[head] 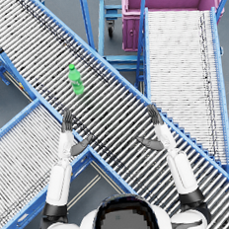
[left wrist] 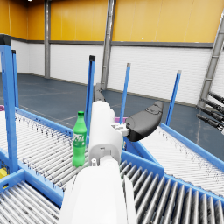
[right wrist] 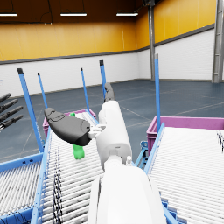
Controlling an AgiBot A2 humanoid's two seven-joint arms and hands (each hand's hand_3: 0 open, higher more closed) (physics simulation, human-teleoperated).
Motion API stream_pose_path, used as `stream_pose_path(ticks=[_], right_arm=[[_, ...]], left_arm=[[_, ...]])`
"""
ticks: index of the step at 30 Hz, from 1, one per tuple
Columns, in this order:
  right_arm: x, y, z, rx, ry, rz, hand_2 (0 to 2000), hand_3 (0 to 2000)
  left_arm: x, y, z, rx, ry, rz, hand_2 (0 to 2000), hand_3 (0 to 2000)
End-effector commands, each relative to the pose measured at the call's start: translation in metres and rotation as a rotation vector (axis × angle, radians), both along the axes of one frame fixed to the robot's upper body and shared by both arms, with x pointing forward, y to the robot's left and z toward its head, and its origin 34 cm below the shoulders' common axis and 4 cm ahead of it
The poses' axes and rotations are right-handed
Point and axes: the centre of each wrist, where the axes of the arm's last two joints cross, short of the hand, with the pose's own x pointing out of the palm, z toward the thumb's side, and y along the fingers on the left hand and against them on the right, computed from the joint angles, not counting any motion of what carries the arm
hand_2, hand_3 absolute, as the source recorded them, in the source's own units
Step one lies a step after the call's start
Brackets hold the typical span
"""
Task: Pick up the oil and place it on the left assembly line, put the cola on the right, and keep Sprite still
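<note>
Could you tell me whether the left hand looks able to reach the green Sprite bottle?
Probably yes: the Sprite bottle stands upright on the middle conveyor ahead of the open left hand, with nothing between them.

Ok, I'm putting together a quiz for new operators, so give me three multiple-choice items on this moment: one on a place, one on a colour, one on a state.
1. Where does the Sprite bottle stand?
A) on the floor
B) on the middle roller conveyor
C) on the left side conveyor

2. What colour is the bin?
A) yellow
B) green
C) pink

3. How are the left hand and right hand?
A) both open, holding nothing
B) one grips the bottle
C) both clenched

Answers:
1 B, it stands upright on the rollers ahead of both hands.
2 C, its walls are plainly pink.
3 A, both hover over the rollers with fingers apart.
</note>
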Motion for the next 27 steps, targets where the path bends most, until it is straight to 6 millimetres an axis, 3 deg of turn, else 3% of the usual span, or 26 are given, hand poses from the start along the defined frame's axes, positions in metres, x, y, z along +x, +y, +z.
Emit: stream_pose_path(ticks=[1, 27], right_arm=[[0.0000, 0.0000, 0.0000, 0.000, 0.000, 0.000, 0, 0], [0.0000, 0.0000, 0.0000, 0.000, 0.000, 0.000, 0, 0]], left_arm=[[0.0000, 0.0000, 0.0000, 0.000, 0.000, 0.000, 0, 0], [0.0000, 0.0000, 0.0000, 0.000, 0.000, 0.000, 0, 0]])
